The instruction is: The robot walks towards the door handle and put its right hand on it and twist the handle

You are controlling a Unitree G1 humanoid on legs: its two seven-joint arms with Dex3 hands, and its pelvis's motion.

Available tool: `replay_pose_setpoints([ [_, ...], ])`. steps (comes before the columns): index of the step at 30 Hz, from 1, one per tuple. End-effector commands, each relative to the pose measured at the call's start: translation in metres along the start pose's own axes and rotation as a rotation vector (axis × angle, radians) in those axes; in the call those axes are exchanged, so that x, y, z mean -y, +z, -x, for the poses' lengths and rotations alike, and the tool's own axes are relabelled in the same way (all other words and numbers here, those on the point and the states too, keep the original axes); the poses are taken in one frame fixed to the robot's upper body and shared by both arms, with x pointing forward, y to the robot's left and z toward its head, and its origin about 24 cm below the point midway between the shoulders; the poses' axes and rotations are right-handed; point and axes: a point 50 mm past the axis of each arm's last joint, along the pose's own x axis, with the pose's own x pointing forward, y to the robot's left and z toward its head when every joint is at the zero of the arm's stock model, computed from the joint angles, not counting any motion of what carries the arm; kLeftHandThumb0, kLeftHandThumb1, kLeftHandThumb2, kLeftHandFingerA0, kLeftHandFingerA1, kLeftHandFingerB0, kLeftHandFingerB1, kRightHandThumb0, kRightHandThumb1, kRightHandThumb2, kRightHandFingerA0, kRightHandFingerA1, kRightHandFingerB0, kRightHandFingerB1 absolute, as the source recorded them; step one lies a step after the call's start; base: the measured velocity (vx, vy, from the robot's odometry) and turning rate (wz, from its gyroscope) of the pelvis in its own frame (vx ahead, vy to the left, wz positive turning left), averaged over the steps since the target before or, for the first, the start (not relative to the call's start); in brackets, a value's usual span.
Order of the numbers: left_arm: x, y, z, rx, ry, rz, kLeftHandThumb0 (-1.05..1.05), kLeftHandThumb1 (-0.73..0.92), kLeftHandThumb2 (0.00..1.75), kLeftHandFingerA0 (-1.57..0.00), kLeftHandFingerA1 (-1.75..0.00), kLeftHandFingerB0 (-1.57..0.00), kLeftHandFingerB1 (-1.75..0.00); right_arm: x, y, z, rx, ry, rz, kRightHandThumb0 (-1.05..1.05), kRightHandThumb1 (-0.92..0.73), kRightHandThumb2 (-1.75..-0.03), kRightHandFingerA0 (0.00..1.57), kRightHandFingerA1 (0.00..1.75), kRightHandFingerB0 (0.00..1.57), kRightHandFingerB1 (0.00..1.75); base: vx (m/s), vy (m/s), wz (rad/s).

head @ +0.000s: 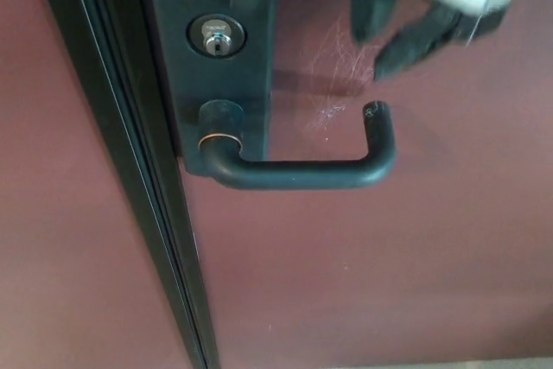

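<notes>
Right hand (406,15) hovers above the handle (298,172), fingers apart, holding nothing; we judge the handle stiff, best gripped mid-bar.

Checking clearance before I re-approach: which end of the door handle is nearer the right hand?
The free, upturned end of the door handle. It sits just below the right hand, apart from it; the pivot end by the keyhole lies farther left.

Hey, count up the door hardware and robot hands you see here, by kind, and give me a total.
Door handle: 1
Keyhole lock cylinder: 1
Black backplate: 1
Right hand, above the handle and not touching it: 1
Total: 4
</notes>
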Motion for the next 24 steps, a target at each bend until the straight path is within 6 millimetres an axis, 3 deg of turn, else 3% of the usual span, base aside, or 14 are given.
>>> replay_pose_setpoints([
  [1,0.007,-0.019,0.003,-0.059,-0.082,-0.014,-0.43,0.4,0.67,-0.59,-0.55,-0.38,-0.45,0.056,0.004,0.075,-0.104,-0.617,0.104,-0.18,-0.49,-0.94,0.01,0.48,0.0,0.48,0.0,0.0,0.0],
  [2,0.007,-0.019,0.003,-0.059,-0.082,-0.014,-0.43,0.4,0.67,-0.59,-0.55,-0.38,-0.45,0.056,0.004,0.075,-0.104,-0.617,0.104,-0.18,-0.49,-0.94,0.01,0.48,0.0,0.48,0.0,0.0,0.0],
  [3,0.008,-0.019,0.003,-0.063,-0.086,-0.01,-0.42,0.4,0.67,-0.59,-0.54,-0.38,-0.45,0.058,0.004,0.079,-0.117,-0.639,0.084,-0.26,-0.48,-0.57,0.09,0.31,0.09,0.22,0.0,0.0,0.0],
  [4,0.008,-0.019,0.003,-0.064,-0.089,-0.011,-0.42,0.4,0.67,-0.59,-0.54,-0.38,-0.45,0.059,0.004,0.08,-0.125,-0.643,0.085,-0.25,-0.49,-0.55,0.09,0.29,0.07,0.25,0.0,0.0,0.0],
  [8,0.008,-0.02,0.003,-0.064,-0.094,-0.01,-0.42,0.4,0.67,-0.59,-0.54,-0.38,-0.45,0.061,0.003,0.083,-0.134,-0.65,0.088,-0.27,-0.48,-0.57,0.09,0.31,0.09,0.23,0.0,0.0,0.0],
  [9,0.008,-0.019,0.003,-0.063,-0.097,-0.027,-0.42,0.4,0.67,-0.59,-0.54,-0.38,-0.45,0.063,-0.002,0.094,-0.143,-0.659,0.065,-0.19,-0.45,-0.92,0.01,0.47,0.0,0.48,0.0,0.0,0.0],
  [10,0.008,-0.018,0.002,-0.061,-0.097,-0.03,-0.42,0.4,0.67,-0.59,-0.54,-0.38,-0.45,0.064,-0.007,0.099,-0.142,-0.661,0.043,-0.26,-0.46,-0.57,0.26,0.36,0.08,0.21,0.0,0.0,0.0],
  [11,0.008,-0.018,0.002,-0.061,-0.097,-0.03,-0.42,0.4,0.67,-0.59,-0.54,-0.38,-0.45,0.064,-0.011,0.104,-0.139,-0.661,0.026,-0.26,-0.46,-0.56,0.32,0.38,0.08,0.21,0.0,0.0,0.0],
  [14,0.007,-0.017,0.003,-0.062,-0.098,-0.029,-0.42,0.4,0.67,-0.59,-0.54,-0.38,-0.45,0.063,-0.026,0.12,-0.124,-0.66,-0.026,-0.25,-0.45,-0.56,0.24,0.36,0.08,0.22,0.0,0.0,0.0],
  [15,0.007,-0.017,0.003,-0.061,-0.097,-0.03,-0.42,0.4,0.67,-0.59,-0.54,-0.38,-0.45,0.058,-0.038,0.133,-0.126,-0.652,-0.063,-0.19,-0.39,-0.88,0.01,0.48,0.0,0.48,0.0,0.0,0.0],
  [18,0.007,-0.017,0.003,-0.061,-0.098,-0.03,-0.42,0.4,0.67,-0.59,-0.54,-0.38,-0.45,0.056,-0.043,0.139,-0.124,-0.649,-0.072,-0.19,-0.39,-0.88,0.01,0.48,0.0,0.48,0.0,0.007,0.05],
  [19,0.006,-0.018,0.003,-0.065,-0.095,-0.032,-0.42,0.4,0.67,-0.59,-0.54,-0.38,-0.45,0.04,-0.062,0.16,-0.139,-0.639,-0.127,-0.33,-0.39,-0.58,0.26,0.4,0.09,0.3,0.0,0.0,0.0],
  [22,0.006,-0.02,0.003,-0.068,-0.091,-0.039,-0.42,0.4,0.67,-0.59,-0.54,-0.38,-0.45,0.018,-0.074,0.181,-0.163,-0.631,-0.153,-0.31,-0.4,-0.57,0.41,0.45,0.1,0.29,0.0,0.0,0.0],
  [24,0.006,-0.02,0.003,-0.068,-0.091,-0.041,-0.42,0.4,0.67,-0.59,-0.54,-0.38,-0.45,0.004,-0.076,0.191,-0.196,-0.627,-0.156,-0.3,-0.4,-0.56,0.31,0.41,0.11,0.29,0.0,0.0,0.0],
])
